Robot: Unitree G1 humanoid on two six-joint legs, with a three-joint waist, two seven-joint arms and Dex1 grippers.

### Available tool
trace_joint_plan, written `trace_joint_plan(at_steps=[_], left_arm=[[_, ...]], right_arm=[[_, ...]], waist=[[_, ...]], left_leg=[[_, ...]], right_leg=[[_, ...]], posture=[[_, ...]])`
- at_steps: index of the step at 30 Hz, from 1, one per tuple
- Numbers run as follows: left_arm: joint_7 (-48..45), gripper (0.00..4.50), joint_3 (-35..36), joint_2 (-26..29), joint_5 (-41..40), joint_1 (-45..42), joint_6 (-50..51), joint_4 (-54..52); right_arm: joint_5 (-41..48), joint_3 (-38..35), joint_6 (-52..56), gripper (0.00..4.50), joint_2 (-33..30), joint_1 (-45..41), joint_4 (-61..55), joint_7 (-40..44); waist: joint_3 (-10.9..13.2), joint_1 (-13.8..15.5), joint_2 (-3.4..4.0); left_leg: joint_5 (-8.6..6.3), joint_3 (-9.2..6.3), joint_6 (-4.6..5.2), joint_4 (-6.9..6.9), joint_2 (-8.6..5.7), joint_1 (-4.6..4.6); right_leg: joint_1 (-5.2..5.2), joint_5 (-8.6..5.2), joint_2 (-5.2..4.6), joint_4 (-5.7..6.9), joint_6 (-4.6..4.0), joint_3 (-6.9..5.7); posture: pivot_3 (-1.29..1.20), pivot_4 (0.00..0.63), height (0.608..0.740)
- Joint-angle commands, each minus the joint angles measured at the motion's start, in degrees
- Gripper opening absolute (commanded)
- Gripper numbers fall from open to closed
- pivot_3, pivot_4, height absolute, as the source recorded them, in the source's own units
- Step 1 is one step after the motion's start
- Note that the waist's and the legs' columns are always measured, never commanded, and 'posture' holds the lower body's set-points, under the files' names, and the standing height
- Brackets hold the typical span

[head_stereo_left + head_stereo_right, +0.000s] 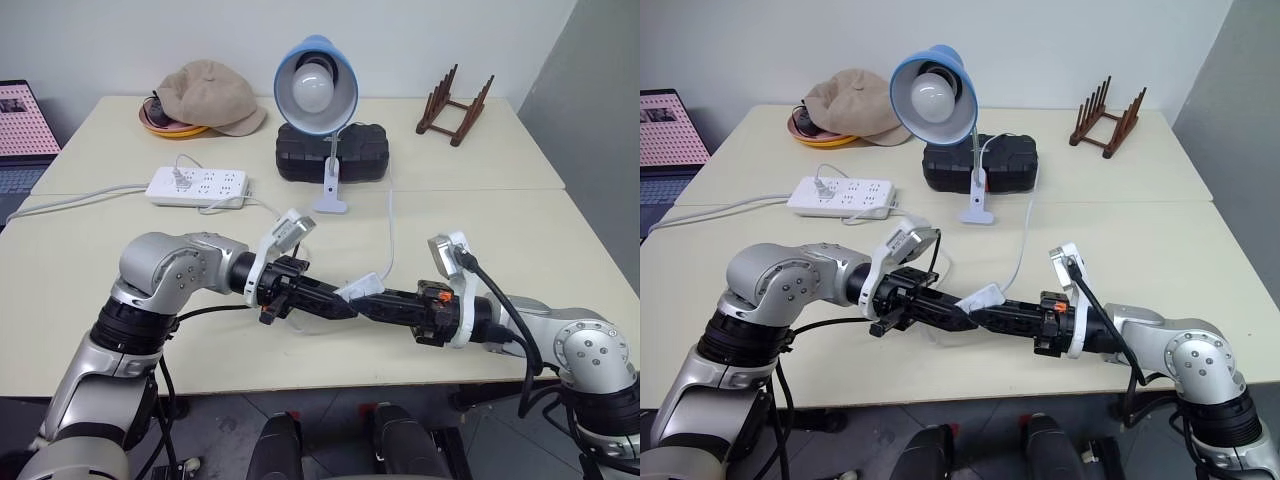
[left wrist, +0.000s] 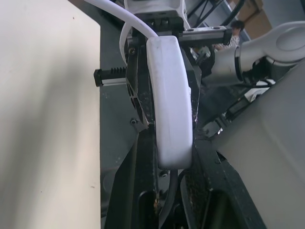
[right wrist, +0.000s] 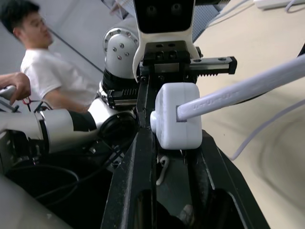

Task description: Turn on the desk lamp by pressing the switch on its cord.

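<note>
1. Both arms meet over the front edge of the desk, fingers pointing at each other, with the switch sandwiched right between them.
2. Left gripper is mostly closed, clamped on one end of the switch. In the left wrist view the white switch body sits tight between its black fingers.
3. Right gripper is squeezed down on the other end of the same switch, fingers basically closed against it.
4. The cord runs up from the switch toward the middle of the desk, to the lamp.
5. The lamp's clip base stands mid-desk, in front of a black case. The shade faces the front edge, and the bulb looks unlit.
6. A power strip lies left of the lamp; a cap sits at the back left and a wooden rack at the back right.
</note>
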Motion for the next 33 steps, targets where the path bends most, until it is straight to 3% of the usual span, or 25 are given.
trace_joint_plan(at_steps=[1, 15, 21, 27, 33], left_arm=[[-1.49, 0.40, -0.34, 2.28, 1.64, -0.21, -1.80, -0.84], [-2.28, 0.40, -1.36, 2.15, 4.31, -0.69, -5.55, 0.79], [-3.32, 0.40, -2.24, 2.81, 7.37, -1.19, -9.70, 2.31], [-7.10, 0.40, -8.59, 2.88, 23.90, -5.49, -31.15, 13.88], [-2.23, 0.40, -14.25, -2.98, 42.29, -8.90, -60.61, 33.26]], right_arm=[[-1.65, -1.45, 0.22, 0.65, -1.29, -0.27, -0.71, -0.33], [1.15, -3.55, 0.65, 0.65, -3.41, 1.99, -2.16, -1.49], [-1.14, -4.88, 1.54, 0.65, -7.98, 5.81, -4.54, 1.78], [-11.93, -10.79, -2.61, 1.64, -15.47, 12.85, -9.08, 6.42], [-36.90, -3.88, -13.77, 2.86, -17.27, 14.43, -15.27, 4.74]], waist=[[0.00, 0.00, 0.00], [0.00, 0.01, 0.00], [0.00, 0.07, 0.00], [0.01, 0.66, 0.01], [-0.01, 1.02, 0.03]], left_leg=[[0.00, 0.00, 0.00, 0.00, 0.00, 0.00], [0.00, 0.00, 0.00, 0.01, 0.00, -0.01], [0.00, 0.00, 0.00, 0.00, -0.01, -0.03], [0.00, 0.00, 0.00, 0.01, -0.02, -0.05], [0.00, 0.07, -0.01, 0.02, -0.03, -0.12]], right_leg=[[0.00, 0.00, 0.00, 0.00, 0.00, 0.00], [0.00, 0.00, 0.00, -0.03, 0.00, 0.00], [0.00, 0.00, -0.01, -0.07, 0.00, 0.00], [0.01, 0.00, -0.02, -0.16, 0.01, -0.01], [0.09, 0.06, -0.06, -0.48, 0.09, 0.02]], posture=[[0.00, 0.150, 0.740], [0.00, 0.150, 0.740], [0.00, 0.150, 0.740], [0.00, 0.150, 0.740], [0.00, 0.150, 0.740]])
